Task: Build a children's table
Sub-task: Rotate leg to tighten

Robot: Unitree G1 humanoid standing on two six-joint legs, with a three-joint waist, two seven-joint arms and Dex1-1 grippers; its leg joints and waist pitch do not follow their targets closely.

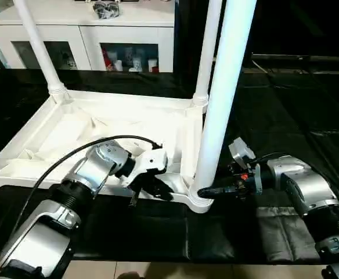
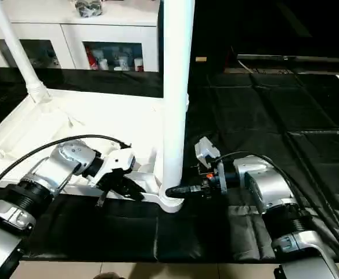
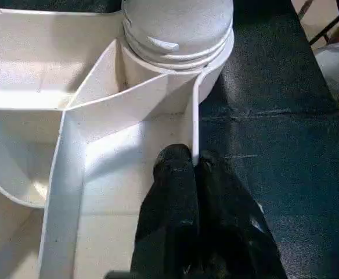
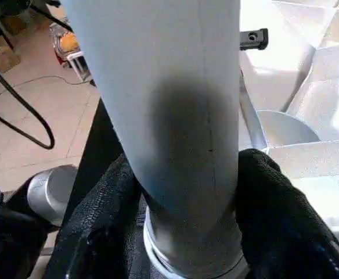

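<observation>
The upturned white table top (image 1: 100,131) lies on the black mat (image 1: 285,116), ribs up, with three legs standing in its corner sockets. The right gripper (image 2: 178,190) clamps the nearest leg (image 1: 224,87) just above its socket. The left gripper (image 1: 155,189), fingers pinched together, grips the top's side wall beside that socket.

No text, label, brand or number is showing clearly enough to be read. The small packages behind the glass doors of the white cabinet (image 1: 129,58) are carrying some print, but it is too small to read.
</observation>
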